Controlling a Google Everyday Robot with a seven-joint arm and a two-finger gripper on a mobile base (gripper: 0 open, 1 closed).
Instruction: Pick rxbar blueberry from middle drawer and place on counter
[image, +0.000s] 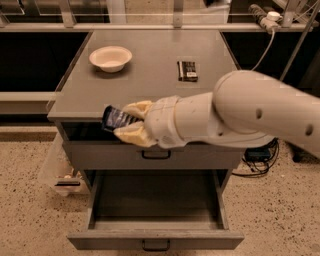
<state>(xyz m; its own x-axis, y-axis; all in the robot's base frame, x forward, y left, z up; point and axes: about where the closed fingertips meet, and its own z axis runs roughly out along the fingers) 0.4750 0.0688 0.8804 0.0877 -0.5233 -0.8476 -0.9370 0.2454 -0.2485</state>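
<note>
One raised camera view before the cabinet (205, 158), facing forward and down, close range, worktop (150, 75) beyond the hand (122, 121), middle drawer (200, 240) below it, hand left of centre, clasping the rxbar blueberry (114, 118).

A white bowl (110, 57) sits in the upper left of the frame, well apart from a dark snack bar (187, 70) with a pale label at upper centre. A closed grey upper drawer (200, 159) crosses mid-frame. A clear plastic bin (56, 167) stands on the speckled floor (30, 225) at left. The gripper (125, 121) is left of centre.
</note>
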